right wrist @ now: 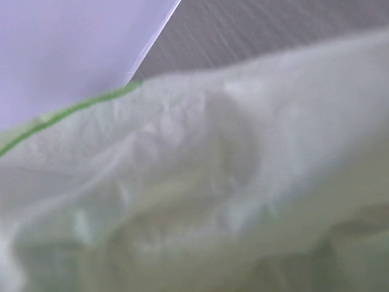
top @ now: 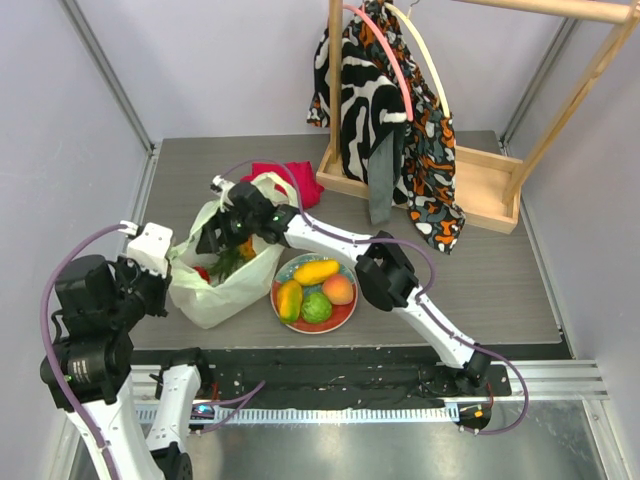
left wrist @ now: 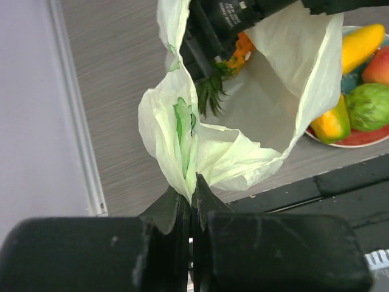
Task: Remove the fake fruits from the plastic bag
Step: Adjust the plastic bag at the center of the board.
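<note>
The bag [top: 225, 295] sits at the desk's [top: 480, 280] 8 o'clock. The left claw [left wrist: 193, 182] pinches the bag's rim flat. The right claw [top: 222, 238] is down in the mouth over the pineapple [left wrist: 213, 97]; it looks open, but I cannot tell how wide it stands. Four fruits [top: 316, 271] lie on the plate [top: 340, 322] at the bag's 3 o'clock. The risk is that the right claw catches film with the pineapple, dragging the bag or pulling the rim from the pinch. A grip on the leaves could also slip.

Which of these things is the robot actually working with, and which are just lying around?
In the job: bag, pineapple inside it, fruits on the plate.
Lying about: red cloth, patterned garment, wooden rack.
</note>
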### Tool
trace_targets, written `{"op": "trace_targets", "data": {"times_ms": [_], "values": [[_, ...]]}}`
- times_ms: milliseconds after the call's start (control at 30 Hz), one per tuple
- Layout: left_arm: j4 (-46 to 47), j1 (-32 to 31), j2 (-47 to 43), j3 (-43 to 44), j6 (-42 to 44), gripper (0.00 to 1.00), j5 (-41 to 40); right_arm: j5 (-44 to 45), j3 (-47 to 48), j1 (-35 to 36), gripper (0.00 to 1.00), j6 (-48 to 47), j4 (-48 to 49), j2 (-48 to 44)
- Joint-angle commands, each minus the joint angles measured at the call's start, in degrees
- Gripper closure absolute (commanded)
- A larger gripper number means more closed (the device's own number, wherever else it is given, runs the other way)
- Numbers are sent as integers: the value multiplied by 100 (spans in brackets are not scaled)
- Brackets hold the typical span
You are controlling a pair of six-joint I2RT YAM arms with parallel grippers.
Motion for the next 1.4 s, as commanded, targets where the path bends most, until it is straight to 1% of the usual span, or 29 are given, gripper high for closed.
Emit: {"op": "trace_targets", "data": {"times_ms": [0,167,233,333,467,500,600,700,767,867,900,1000,1033,1067,1100,1167,1267,1333,1367], "values": [[-1660,44,67,-247,-50,100,699,-664,-327,55,25,1345,249,-230],[-1651,53,67,-519,161,100,946,-840,-969,151,23,1689,117,-467],[-1651,71,23,-633,302,100,1060,-753,-1153,239,23,1776,-32,-502],[-1651,106,23,-652,381,100,1218,-630,-1285,345,19,2084,-15,-485],[-1660,97,23,-537,495,100,1411,-480,-1119,538,11,2444,143,-248],[-1660,106,32,-502,522,100,1482,-445,-936,573,9,2480,178,-91],[-1651,106,128,-423,619,100,1622,-401,-610,635,9,2428,205,94],[-1590,106,374,-300,637,100,1702,-410,-521,661,9,2427,231,183],[-1450,106,540,-204,505,100,1641,-322,-504,653,10,2226,249,148],[-1484,106,664,130,426,100,1500,-103,-434,477,12,1752,258,16],[-1510,106,665,218,443,100,1361,-41,-451,312,12,1646,258,-36],[-1563,106,481,429,504,100,1079,205,-399,-14,13,1207,231,-212],[-1537,106,428,473,505,100,1026,414,-328,-94,13,997,197,-265],[-1432,97,358,474,496,100,990,556,-128,-173,13,516,92,-274],[-1362,106,279,482,444,100,973,679,-13,-234,12,329,47,-283],[-1047,106,251,482,356,100,981,1022,338,-454,11,-110,-14,-266],[-598,106,427,587,84,100,1095,1268,716,-735,11,-218,72,-213],[-456,114,698,745,-127,100,1183,1330,762,-806,11,-349,108,-274],[-551,106,839,824,-137,100,1471,1357,605,-806,11,-454,108,-344]]}}
